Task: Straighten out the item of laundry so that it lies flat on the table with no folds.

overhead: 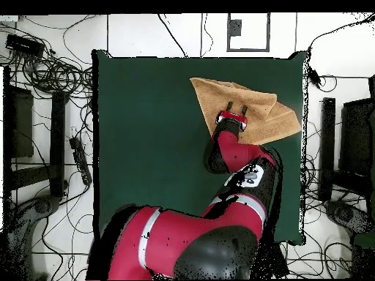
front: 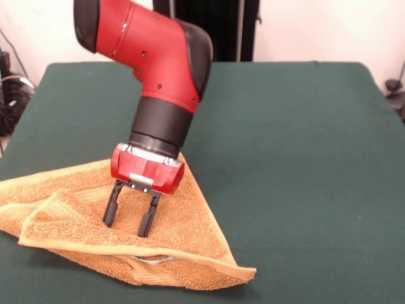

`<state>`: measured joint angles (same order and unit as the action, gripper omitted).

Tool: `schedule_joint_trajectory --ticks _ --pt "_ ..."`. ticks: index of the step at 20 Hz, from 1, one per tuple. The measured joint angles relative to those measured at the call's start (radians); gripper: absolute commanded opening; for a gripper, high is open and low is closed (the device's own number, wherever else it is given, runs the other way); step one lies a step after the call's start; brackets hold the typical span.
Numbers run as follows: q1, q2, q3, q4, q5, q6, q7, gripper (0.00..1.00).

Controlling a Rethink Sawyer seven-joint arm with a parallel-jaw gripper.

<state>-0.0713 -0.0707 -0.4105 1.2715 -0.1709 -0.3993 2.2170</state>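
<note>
The item of laundry, an orange-tan towel, lies folded into a rough triangle at the near left of the table. One layer is doubled over the other, and a bit of white label peeks out under the front fold. My gripper points down over the towel's middle, open, with its black fingertips at or just above the cloth and nothing between them. In the overhead view the towel lies at the upper right of the table, with the gripper over it.
The towel's left part reaches the table's edge in the front view. Cables and dark equipment surround the table on the floor. The red arm stretches over the table's right part in the overhead view.
</note>
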Motion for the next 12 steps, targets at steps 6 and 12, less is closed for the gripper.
schedule_joint_trajectory --ticks 6,12 --pt "-0.039 -0.029 0.062 -0.007 -0.021 0.037 0.000 1.00" --pt "-0.031 -0.028 0.054 -0.006 -0.006 0.036 0.000 1.00"
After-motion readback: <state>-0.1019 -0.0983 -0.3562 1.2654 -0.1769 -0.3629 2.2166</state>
